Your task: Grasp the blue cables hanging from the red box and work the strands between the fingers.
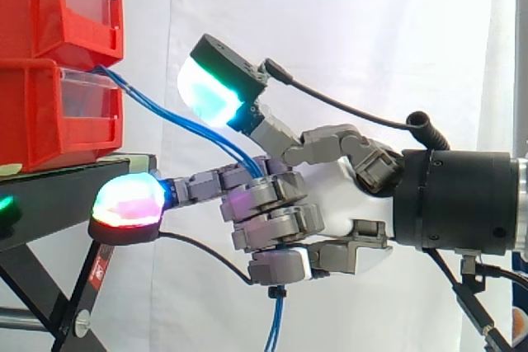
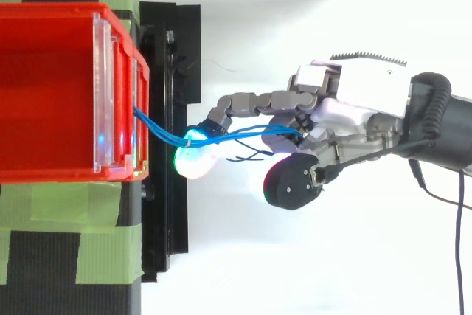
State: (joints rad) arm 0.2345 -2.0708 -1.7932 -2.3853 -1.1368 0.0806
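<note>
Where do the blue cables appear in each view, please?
Side view: blue cables slope from the red bins at left down into the hand, whose fingers curl round them.
Top view: they run rightward from the bins' front to the hand, centre.
Shared landmark: the red bins.

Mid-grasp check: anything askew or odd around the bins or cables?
Nothing spilled or damaged. The cables run from the bins into the hand's curled fingers and hang out below. One oddity: a straight finger's pad sits right at the stand's edge; I can't tell if it touches.
</note>
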